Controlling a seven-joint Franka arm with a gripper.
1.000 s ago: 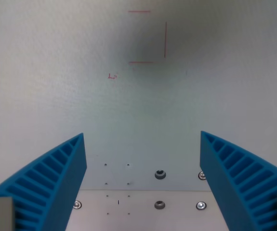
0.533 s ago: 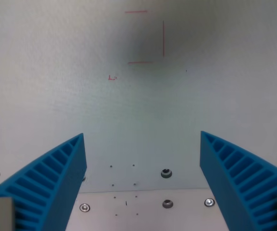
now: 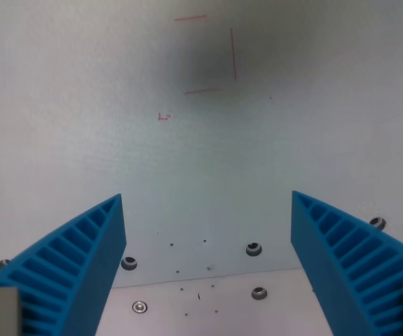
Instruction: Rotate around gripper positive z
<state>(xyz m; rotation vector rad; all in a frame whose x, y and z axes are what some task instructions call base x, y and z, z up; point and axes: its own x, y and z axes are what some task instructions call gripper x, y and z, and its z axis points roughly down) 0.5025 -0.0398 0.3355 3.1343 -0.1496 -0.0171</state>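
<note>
In the wrist view, the gripper (image 3: 208,266) hangs above a pale desk (image 3: 82,105), and its two blue fingers (image 3: 71,269) are spread wide apart with nothing between them. There is no object to take; the task concerns only the gripper itself. Red lines (image 3: 208,52) are drawn on the desk near the top, and some screws (image 3: 254,249) sit near the bottom. I judge a good turn keeps the height constant and spins purely about the gripper's own axis, slowly, without sideways drift.

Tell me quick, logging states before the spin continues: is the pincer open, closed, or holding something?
Pincer: open, blue ribbed fingers wide apart, nothing held between them.
</note>
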